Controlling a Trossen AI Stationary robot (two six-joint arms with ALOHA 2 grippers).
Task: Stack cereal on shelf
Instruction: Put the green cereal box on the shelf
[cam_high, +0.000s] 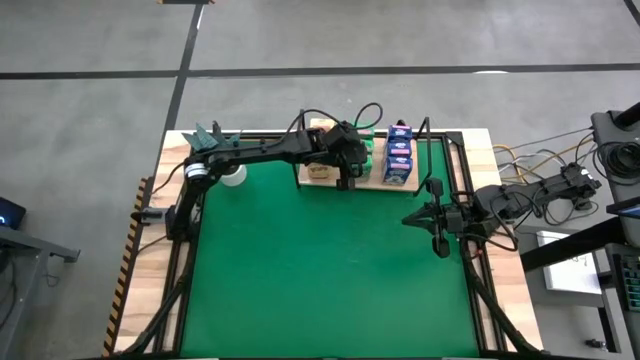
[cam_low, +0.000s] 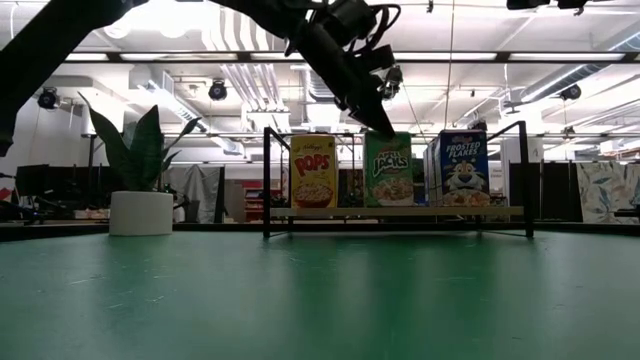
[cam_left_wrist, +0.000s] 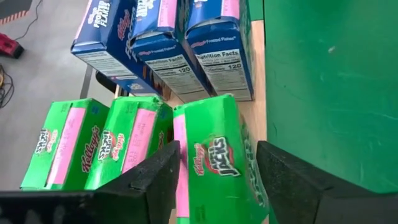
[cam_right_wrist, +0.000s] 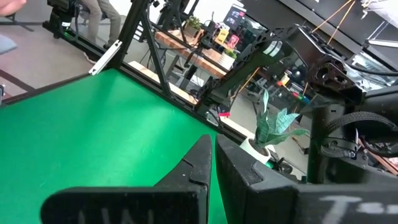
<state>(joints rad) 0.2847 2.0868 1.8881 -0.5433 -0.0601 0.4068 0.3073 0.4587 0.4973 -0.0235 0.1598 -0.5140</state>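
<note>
The left gripper hangs over the shelf, fingers spread either side of the front green cereal box standing in its colour row, while the right gripper waits pressed together above the mat

Green cereal boxes, blue ones
</note>
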